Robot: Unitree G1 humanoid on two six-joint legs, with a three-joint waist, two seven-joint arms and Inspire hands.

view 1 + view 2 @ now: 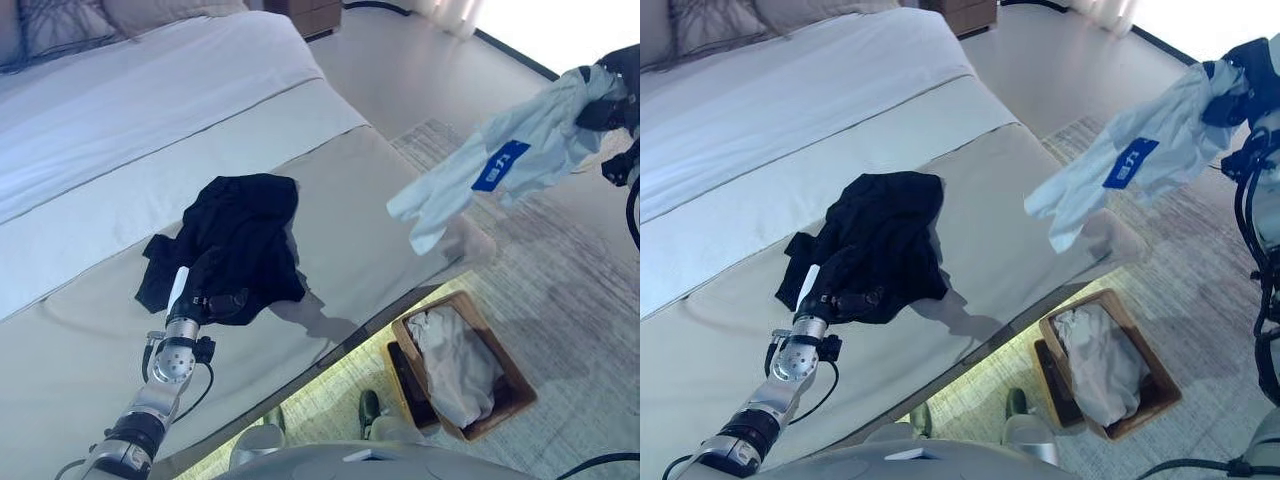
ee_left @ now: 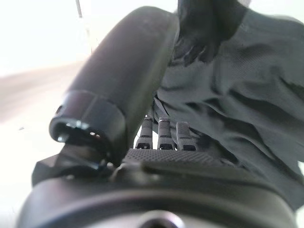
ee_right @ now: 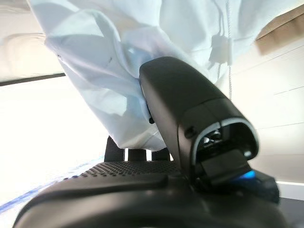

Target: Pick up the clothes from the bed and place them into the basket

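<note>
A black garment [image 1: 245, 225] lies crumpled on the beige bed cover [image 1: 380, 200]. My left hand [image 1: 210, 290] hovers over its near edge. In the left wrist view the thumb [image 2: 118, 80] stands against the black cloth [image 2: 237, 95]. My right hand [image 1: 605, 108] is raised at the far right and is shut on a white garment with a blue patch [image 1: 520, 150]. The garment hangs in the air beyond the bed's corner, above the rug. The right wrist view shows the thumb [image 3: 190, 109] clamped on the pale cloth [image 3: 95, 57]. The brown basket [image 1: 500, 348] stands on the floor by the bed, with white cloth [image 1: 455, 365] in it.
The bed's edge runs diagonally from lower left to the corner near the basket. A patterned rug [image 1: 570, 290] covers the floor to the right. Pillows [image 1: 60, 25] and a wooden nightstand [image 1: 310, 12] are at the far end.
</note>
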